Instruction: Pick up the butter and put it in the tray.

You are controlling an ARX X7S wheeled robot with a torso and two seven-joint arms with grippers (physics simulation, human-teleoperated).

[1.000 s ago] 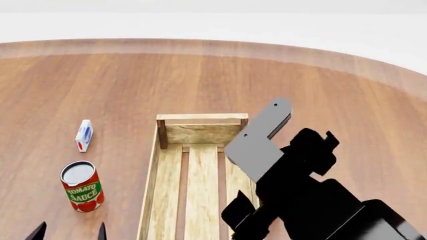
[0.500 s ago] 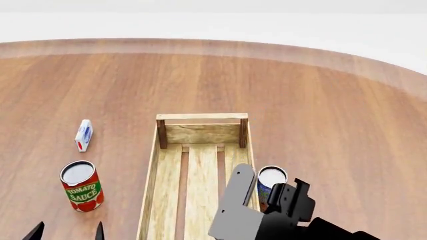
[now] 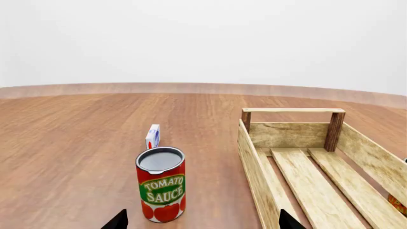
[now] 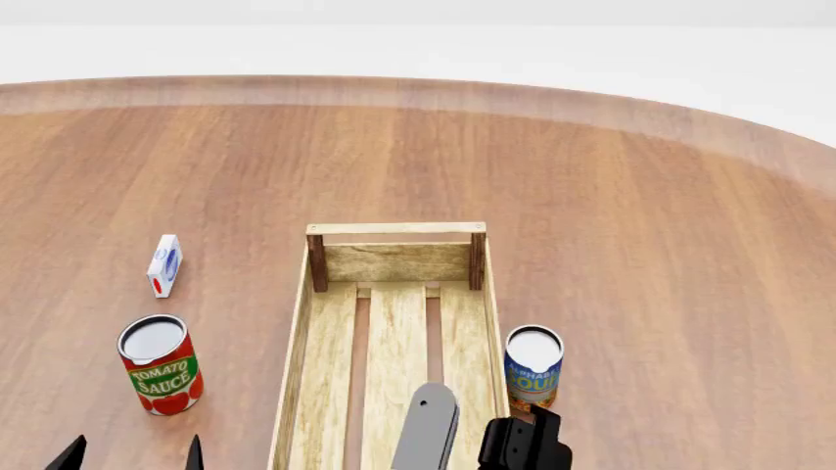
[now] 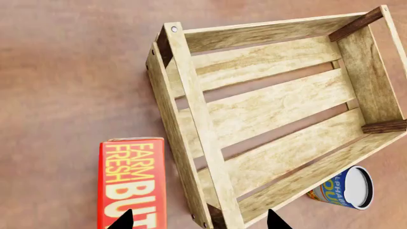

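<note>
The butter (image 5: 130,183), a red-and-orange carton with "FARM FRESH" lettering, lies flat on the table just outside one end wall of the tray (image 5: 190,95); it shows only in the right wrist view. My right gripper (image 5: 198,220) is open and empty above it, one fingertip (image 5: 124,220) over the carton, the other (image 5: 273,220) over the tray's end. The pale wooden tray (image 4: 392,231) is empty in the head view and also shows in the left wrist view (image 3: 292,110). My left gripper (image 3: 202,222) is open and empty, near the tomato sauce can; its tips show in the head view (image 4: 133,456).
A tomato sauce can (image 4: 160,364) (image 3: 161,183) stands left of the tray, a small white-blue-red carton (image 4: 163,264) (image 3: 152,137) beyond it. A blue can (image 4: 534,367) (image 5: 346,187) stands against the tray's right side. My right arm (image 4: 523,446) is at the head view's lower edge.
My right arm has swept down and back toward the head view's lower edge, uncovering the tray's right side and the blue can. The left gripper has not moved.
</note>
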